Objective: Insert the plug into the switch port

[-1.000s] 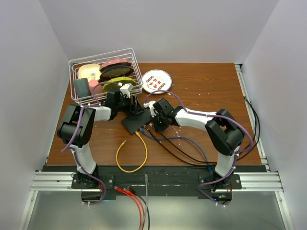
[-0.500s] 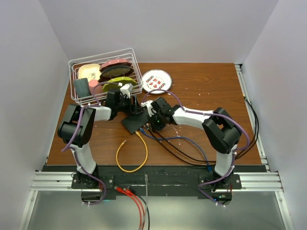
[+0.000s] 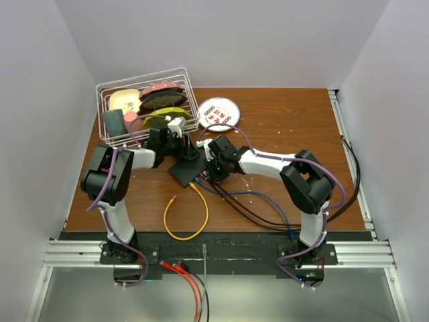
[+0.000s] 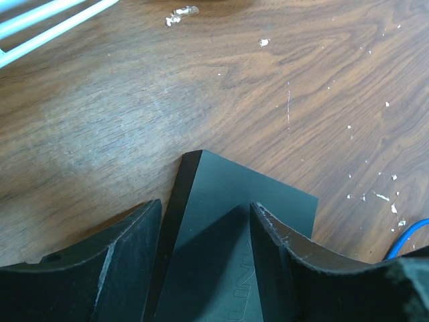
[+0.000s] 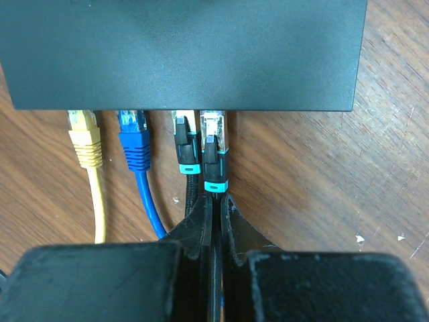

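Flat matte black rectangular switch box (image 5: 181, 50): one, mid-table, beside white wire basket (image 3: 144, 111).

Cables at port edge, four: yellow plug (image 5: 84, 137), blue plug (image 5: 134, 137), first black plug with teal collar (image 5: 184, 144), second black plug with teal collar (image 5: 213, 151).

Right gripper (image 5: 214, 211) clenched on cable of second black plug; plug tip at switch port (image 5: 214, 113), rightmost occupied position. Bare port edge remains right of it.

Left gripper (image 4: 204, 228) fingers straddle box corner; contact cannot be determined.

Bare wooden table (image 3: 288, 127) at right.

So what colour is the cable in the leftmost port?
Yellow cable, clearest in the right wrist view.
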Motion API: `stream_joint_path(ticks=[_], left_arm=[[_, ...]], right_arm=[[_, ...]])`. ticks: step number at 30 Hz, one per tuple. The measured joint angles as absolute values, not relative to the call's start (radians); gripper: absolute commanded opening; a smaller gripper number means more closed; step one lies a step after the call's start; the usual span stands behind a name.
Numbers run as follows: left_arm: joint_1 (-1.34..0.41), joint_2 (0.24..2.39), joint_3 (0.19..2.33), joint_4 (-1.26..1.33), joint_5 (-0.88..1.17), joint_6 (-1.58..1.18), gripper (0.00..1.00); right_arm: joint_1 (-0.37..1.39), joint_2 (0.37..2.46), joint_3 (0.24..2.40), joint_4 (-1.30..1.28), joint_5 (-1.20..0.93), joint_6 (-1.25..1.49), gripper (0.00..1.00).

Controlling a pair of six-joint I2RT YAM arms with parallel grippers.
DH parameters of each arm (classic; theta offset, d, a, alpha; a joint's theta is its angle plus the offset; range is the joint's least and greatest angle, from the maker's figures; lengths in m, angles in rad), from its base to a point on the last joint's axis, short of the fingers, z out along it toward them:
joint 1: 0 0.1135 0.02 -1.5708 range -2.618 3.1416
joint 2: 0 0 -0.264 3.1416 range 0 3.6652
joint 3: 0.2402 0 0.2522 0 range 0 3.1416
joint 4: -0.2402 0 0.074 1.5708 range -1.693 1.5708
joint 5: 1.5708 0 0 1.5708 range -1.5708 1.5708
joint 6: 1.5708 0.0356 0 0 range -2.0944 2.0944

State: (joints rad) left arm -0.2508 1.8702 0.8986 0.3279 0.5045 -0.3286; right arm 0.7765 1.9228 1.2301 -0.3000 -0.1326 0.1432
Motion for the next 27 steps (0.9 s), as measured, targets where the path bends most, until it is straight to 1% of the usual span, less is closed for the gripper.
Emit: stream_joint_path(ticks=[16, 27], left_arm=[[-0.251, 1.879, 0.907, 0.328, 0.508, -0.329, 0.58], [-0.251, 1.881, 0.908, 0.331, 0.514, -0.329, 0.58]], right_arm=[[0.778, 1.897, 1.200, -0.297, -0.070, 0.162, 0.00], [0.774, 1.897, 1.199, -0.290, -0.067, 0.183, 0.00]])
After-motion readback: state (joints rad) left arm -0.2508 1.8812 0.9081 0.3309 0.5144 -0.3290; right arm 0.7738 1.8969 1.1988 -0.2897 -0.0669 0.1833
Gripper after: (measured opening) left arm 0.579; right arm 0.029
